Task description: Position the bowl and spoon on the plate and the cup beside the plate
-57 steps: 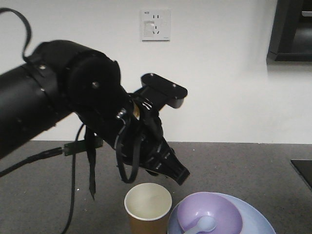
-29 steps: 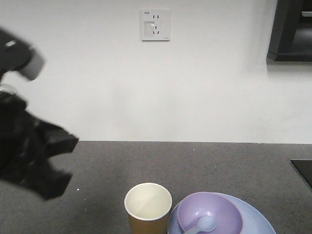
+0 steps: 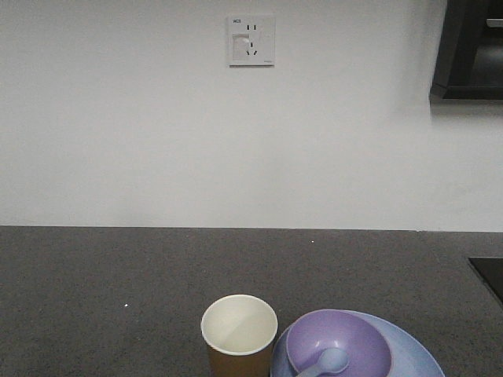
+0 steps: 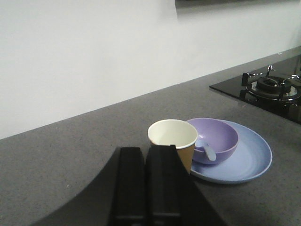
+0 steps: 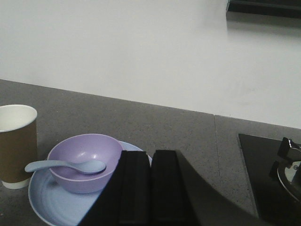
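The bowl point(image 5: 82, 161) sits on the plate point(image 4: 249, 162) with the spoon point(image 5: 66, 166) resting in it (handle over the rim); the cup point(image 4: 173, 143) stands upright just beside the plate on the counter point(image 3: 118, 275). The left tool point(image 4: 146, 186) and right tool point(image 5: 150, 188) are both clenched, empty.

The grey counter point(image 3: 118, 267) to the left of my cup point(image 3: 239, 334) lies open right up to the wall point(image 3: 157, 141), so I can pass there freely. On the other side the cup stands just beside the plate point(image 4: 254, 160), whose bowl point(image 4: 216, 139) and spoon point(image 5: 66, 165) fill its left part. Farther right the stove point(image 4: 270, 89) blocks the counter.
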`<state>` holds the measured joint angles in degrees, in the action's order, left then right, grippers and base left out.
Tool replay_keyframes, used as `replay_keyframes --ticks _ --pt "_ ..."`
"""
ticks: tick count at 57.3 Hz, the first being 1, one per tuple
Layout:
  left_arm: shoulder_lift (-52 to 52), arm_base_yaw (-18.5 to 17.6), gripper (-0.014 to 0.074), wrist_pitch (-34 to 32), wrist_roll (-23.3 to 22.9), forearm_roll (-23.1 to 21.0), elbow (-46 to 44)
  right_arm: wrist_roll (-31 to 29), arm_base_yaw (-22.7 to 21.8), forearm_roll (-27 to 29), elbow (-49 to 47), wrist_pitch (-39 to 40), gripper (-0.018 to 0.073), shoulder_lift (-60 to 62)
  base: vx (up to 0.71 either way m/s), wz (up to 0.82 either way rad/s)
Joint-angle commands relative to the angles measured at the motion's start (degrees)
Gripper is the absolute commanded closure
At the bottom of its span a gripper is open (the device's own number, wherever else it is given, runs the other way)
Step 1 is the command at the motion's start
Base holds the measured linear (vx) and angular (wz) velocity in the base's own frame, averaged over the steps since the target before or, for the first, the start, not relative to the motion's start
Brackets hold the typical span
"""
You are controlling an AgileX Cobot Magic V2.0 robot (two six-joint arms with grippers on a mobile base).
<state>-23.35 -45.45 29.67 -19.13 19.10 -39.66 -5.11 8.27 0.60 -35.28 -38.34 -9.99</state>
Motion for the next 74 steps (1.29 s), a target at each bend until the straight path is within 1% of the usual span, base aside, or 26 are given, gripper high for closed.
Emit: replay_keyframes --ticks 1,30,34,37,39,42,45,49,51,52,53,55,58,60,63,66,70,73,74 --pt "-0.3 0.0 0.06 -5.1 -0.5 0.9 -1.3 -0.4 -0.1 -0.3 -1.3 4.3 0.0571 -0.8 0.0 0.0" --pt "-0.3 0.0 0.06 -5.1 -0.5 0.9 -1.3 -0.4 -0.1 -0.3 -1.3 4.3 0.0571 -0.8 0.0 0.0" --pt "-0.3 0.3 0.06 -5.2 1.2 0.9 -1.2 -0.4 -0.1 -0.3 -1.3 4.3 0.0571 -0.8 0.0 0.0" --pt "-0.3 1.3 0.06 -6.0 2.8 0.9 -0.5 -0.4 -0.1 -0.3 -1.3 4.3 0.0571 -0.8 0.0 0.0" --pt "-0.3 2.7 0.0599 -7.2 4.2 0.9 0.5 -0.4 -0.1 -0.3 -1.3 4.4 0.0571 -0.8 0.0 0.0" --pt "-0.2 6.0 0.0599 -10.4 5.9 0.9 2.9 -0.4 -0.1 -0.3 -1.3 4.4 0.0571 -0.8 0.0 0.0" --pt "-0.1 10.1 0.0599 -14.1 6.0 0.8 5.7 -0.4 -0.1 -0.3 -1.3 4.4 0.0571 -0.8 0.0 0.0" --pt "-0.1 15.8 0.0599 -18.8 6.0 -1.5 9.7 -0.4 -0.1 -0.3 -1.3 4.4 0.0571 -0.8 0.0 0.0" --pt "0.2 19.3 0.0599 -21.0 6.6 -3.9 11.8 -0.4 -0.1 -0.3 -1.3 4.4 0.0571 -0.8 0.0 0.01" --pt "0.5 20.4 0.0599 -22.2 7.4 -5.1 13.2 -0.4 -0.1 -0.3 -1.3 4.4 0.0571 -0.8 0.0 0.01" --pt "0.6 22.1 0.0599 -23.0 8.1 -7.0 14.1 -0.4 -0.1 -0.3 -1.3 4.4 0.0571 -0.8 0.0 0.01" --pt "1.5 24.7 0.0599 -25.2 10.4 -10.4 16.7 -0.4 -0.1 -0.3 -1.3 4.4 0.0571 -0.8 0.0 0.01" --pt "3.4 28.4 0.0599 -29.7 15.7 -15.0 21.1 -0.4 -0.1 -0.3 -1.3 4.4 0.0571 -0.8 0.0 0.0" --pt "5.1 30.3 0.0599 -32.3 19.1 -17.9 24.0 -0.4 -0.1 -0.3 -1.3 4.4 0.0571 -0.8 0.0 0.0" --pt "8.3 33.0 0.0599 -37.2 22.2 -20.9 29.2 -0.4 -0.1 -0.3 -1.3 4.4 0.0571 -0.8 0.0 0.0" --pt "11.7 34.9 0.0599 -40.0 23.0 -21.2 33.1 -0.4 -0.1 -0.3 -1.3 4.4 0.0571 -0.8 0.0 0.0" --pt "17.0 37.1 0.0599 -41.8 23.0 -21.2 37.9 -0.4 -0.1 -0.3 -1.3 4.4 0.0571 -0.8 0.0 0.0" --pt "20.6 38.4 0.0599 -41.3 23.0 -21.4 40.1 -0.4 -0.1 -0.3 -1.3 4.4 0.0571 -0.8 0.0 0.0" --pt "22.0 38.9 0.0599 -38.6 23.0 -21.5 40.0 -0.4 -0.1 -0.3 -1.3 4.4 0.0571 -0.8 0.0 0.0"
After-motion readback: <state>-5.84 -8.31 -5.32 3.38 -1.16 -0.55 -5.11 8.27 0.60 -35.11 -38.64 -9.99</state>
